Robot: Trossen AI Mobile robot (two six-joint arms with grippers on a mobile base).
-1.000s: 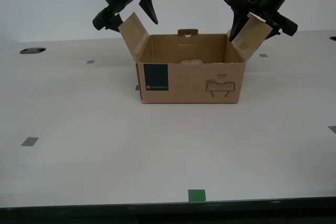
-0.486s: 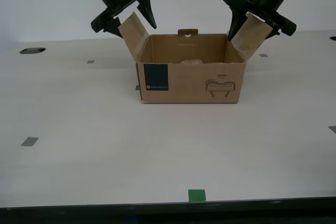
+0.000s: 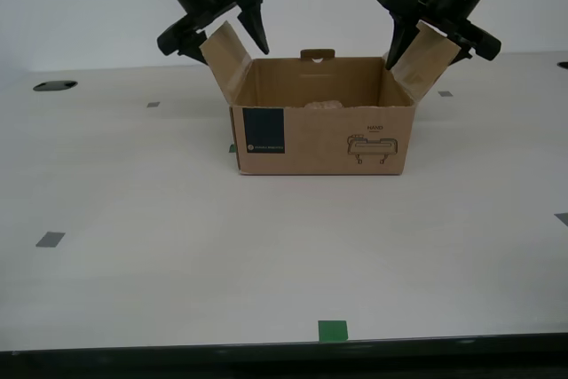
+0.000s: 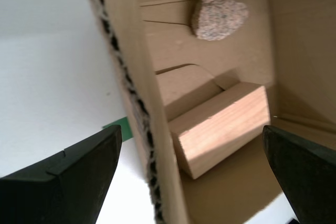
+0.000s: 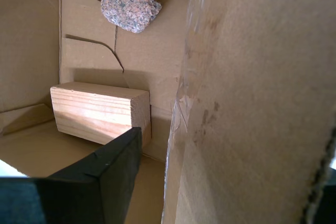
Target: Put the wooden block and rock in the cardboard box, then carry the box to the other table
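The cardboard box (image 3: 324, 135) stands open on the beige table, both side flaps raised. Inside it lie the speckled rock (image 5: 130, 8) (image 4: 218, 18) and the pale wooden block (image 5: 100, 111) (image 4: 220, 127). Only the rock's top (image 3: 324, 105) shows in the exterior view. My second gripper (image 3: 222, 46) (image 4: 191, 177) is open, straddling the flap (image 4: 139, 98) at the exterior view's left. My first gripper (image 3: 437, 52) (image 5: 215, 182) is open astride the flap (image 5: 252, 103) at the exterior view's right. The other table is out of view.
Grey tape squares (image 3: 50, 239) and a green one (image 3: 333, 330) mark the tabletop. A green tape piece (image 4: 122, 127) lies by the box's base. A dark oval hole (image 3: 55, 86) sits at the exterior view's far left.
My second gripper has shifted slightly toward the exterior view's right over its flap. The box, its contents and my first gripper have stayed put.
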